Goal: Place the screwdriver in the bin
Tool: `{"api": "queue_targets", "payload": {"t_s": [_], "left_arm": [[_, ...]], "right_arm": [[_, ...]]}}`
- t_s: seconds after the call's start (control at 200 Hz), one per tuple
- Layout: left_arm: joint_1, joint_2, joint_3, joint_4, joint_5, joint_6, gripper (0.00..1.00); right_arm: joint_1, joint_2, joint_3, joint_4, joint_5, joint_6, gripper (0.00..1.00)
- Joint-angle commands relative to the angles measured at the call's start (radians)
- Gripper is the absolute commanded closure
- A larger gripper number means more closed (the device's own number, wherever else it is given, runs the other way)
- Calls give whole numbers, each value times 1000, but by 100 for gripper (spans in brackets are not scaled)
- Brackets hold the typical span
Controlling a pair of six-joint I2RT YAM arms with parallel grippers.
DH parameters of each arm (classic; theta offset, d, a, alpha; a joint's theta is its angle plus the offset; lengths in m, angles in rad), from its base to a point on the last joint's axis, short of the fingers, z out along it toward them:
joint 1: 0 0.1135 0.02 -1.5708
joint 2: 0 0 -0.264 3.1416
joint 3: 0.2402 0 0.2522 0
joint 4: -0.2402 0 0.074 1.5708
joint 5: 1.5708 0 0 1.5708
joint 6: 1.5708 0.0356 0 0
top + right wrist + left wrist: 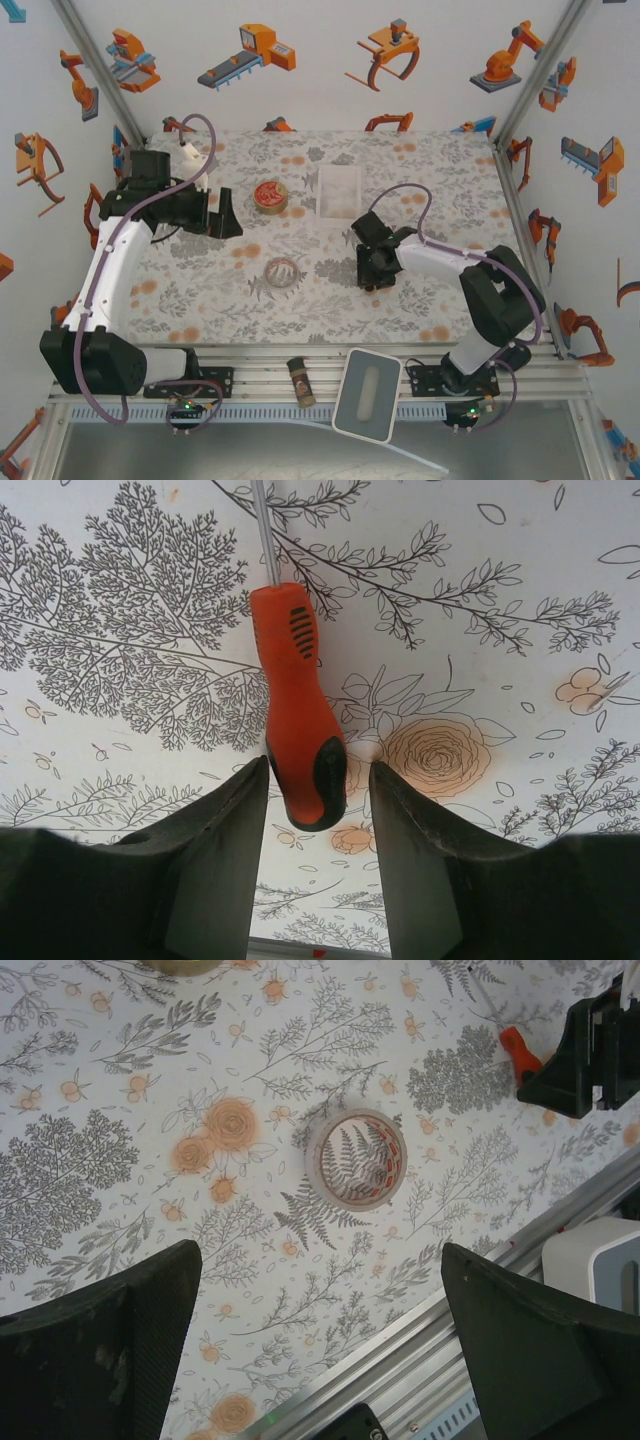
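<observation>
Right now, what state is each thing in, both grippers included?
Screwdriver: lying flat on the table, not gripped.
Bin: upright, looks empty.
Right gripper: open, straddling the screwdriver's handle end.
Left gripper: open, holding nothing.
Tape roll: lying flat.
Bottle: lying on its side on the rail.
</observation>
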Motion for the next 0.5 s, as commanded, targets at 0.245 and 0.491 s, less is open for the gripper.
{"api": "queue_targets", "payload": {"t_s": [0.245, 0.491], "left_arm": [[-8, -23, 8, -26, 37, 35, 3], [-12, -25, 13, -27, 39, 36, 3]], "right_arm": [[16, 24, 17, -8, 27, 11, 71], [24, -31, 29, -60, 34, -8, 80]]}}
